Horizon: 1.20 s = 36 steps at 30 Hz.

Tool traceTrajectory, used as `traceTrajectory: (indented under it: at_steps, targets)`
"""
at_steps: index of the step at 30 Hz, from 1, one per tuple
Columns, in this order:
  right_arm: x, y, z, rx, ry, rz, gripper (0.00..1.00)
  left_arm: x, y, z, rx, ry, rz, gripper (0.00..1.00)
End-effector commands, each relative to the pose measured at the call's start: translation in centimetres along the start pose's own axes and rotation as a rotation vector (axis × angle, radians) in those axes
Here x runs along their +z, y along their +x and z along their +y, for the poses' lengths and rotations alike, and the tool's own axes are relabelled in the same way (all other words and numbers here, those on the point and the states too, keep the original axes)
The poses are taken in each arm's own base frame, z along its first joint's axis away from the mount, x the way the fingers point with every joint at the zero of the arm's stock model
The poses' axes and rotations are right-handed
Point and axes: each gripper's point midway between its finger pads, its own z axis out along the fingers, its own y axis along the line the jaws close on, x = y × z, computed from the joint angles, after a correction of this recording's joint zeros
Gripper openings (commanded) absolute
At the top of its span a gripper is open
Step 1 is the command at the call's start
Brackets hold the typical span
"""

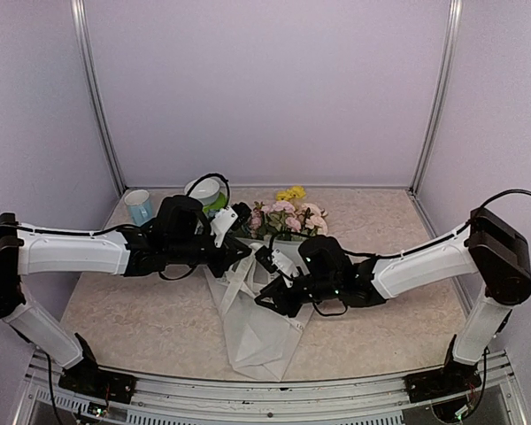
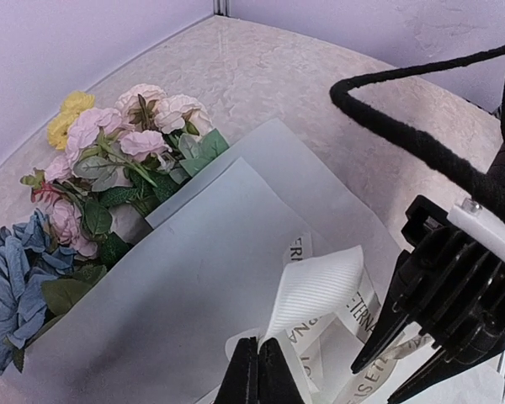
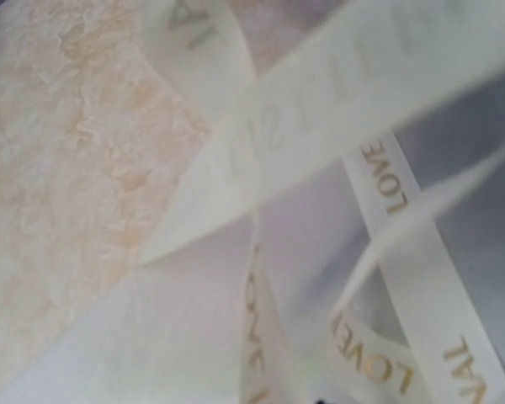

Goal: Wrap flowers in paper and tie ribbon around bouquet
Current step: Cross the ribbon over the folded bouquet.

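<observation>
I'm on the tying step: the pink, yellow and blue artificial flowers (image 2: 109, 160) lie wrapped in frosted white paper (image 2: 194, 278) on the stone-patterned table (image 2: 320, 67). My left gripper (image 2: 259, 370) pinches the cream lettered fabric ribbon (image 2: 316, 290) over the wrap. The right gripper (image 2: 374, 383) is partly open, though I can't read whether its jaws are moving; next it needs a loose strand to pull

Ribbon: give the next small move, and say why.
Probably close the right pincer on a loose strand of the ribbon. The left pincer clamps one strand, yet the ribbon lies in slack loops over the paper, so a second grip seems needed before tightening.
</observation>
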Motion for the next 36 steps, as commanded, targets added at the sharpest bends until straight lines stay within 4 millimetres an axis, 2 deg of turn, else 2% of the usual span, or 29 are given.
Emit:
traceTrajectory:
  at_steps: [1,6,11,16,21,23,29,33,36]
  targets:
    - [1.0,0.3,-0.2,-0.028,0.026,0.014,0.28,-0.5,-0.7,0.7,-0.004,-0.018,-0.033,0.0]
    - [1.8,1.8,-0.5,-0.017,0.028,0.07,0.28,-0.8,-0.8,1.1,-0.008,-0.035,-0.036,0.0]
    - [1.0,0.6,0.2,-0.01,0.006,0.04,0.01,-1.1,-0.3,2.4,-0.013,-0.115,-0.016,0.0]
    - [-1.6,-1.8,1.8,-0.003,-0.046,-0.047,0.0,-1.4,0.5,3.7,-0.011,-0.194,0.017,0.0]
    - [-2.5,-2.4,2.1,0.037,-0.053,-0.072,0.0,0.9,4.0,3.4,-0.005,-0.183,0.168,0.0]
    - [-2.8,-2.5,1.4,0.057,-0.019,-0.086,0.0,1.6,5.3,3.0,0.012,-0.178,0.236,0.0]
    - [-3.4,-1.5,-4.4,0.208,0.2,-0.099,0.0,1.5,7.5,2.0,-0.006,-0.149,0.286,0.0]
    - [-1.4,-1.1,-6.2,0.24,0.248,-0.064,0.0,2.4,8.0,1.6,-0.015,-0.124,0.289,0.0]
    - [0.3,0.3,-7.8,0.268,0.318,0.011,0.0,3.1,8.3,1.5,-0.022,-0.118,0.303,0.0]
